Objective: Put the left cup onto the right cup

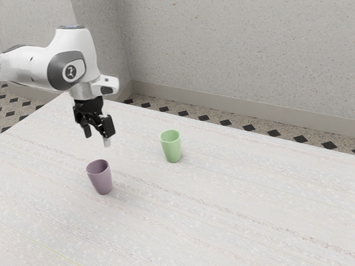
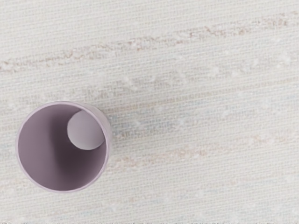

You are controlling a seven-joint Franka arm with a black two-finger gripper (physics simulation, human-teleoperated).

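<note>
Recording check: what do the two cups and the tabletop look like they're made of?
Purple cup: likely matte plastic, possibly ceramic; uniform colour, thin smooth wall, no sharp glints. Green cup: same look, same guess. Table: pale wood or wood-look laminate, matte; long streaked grain lines with faint brownish bands. As simulator renders, the materials stay uncertain.
</note>
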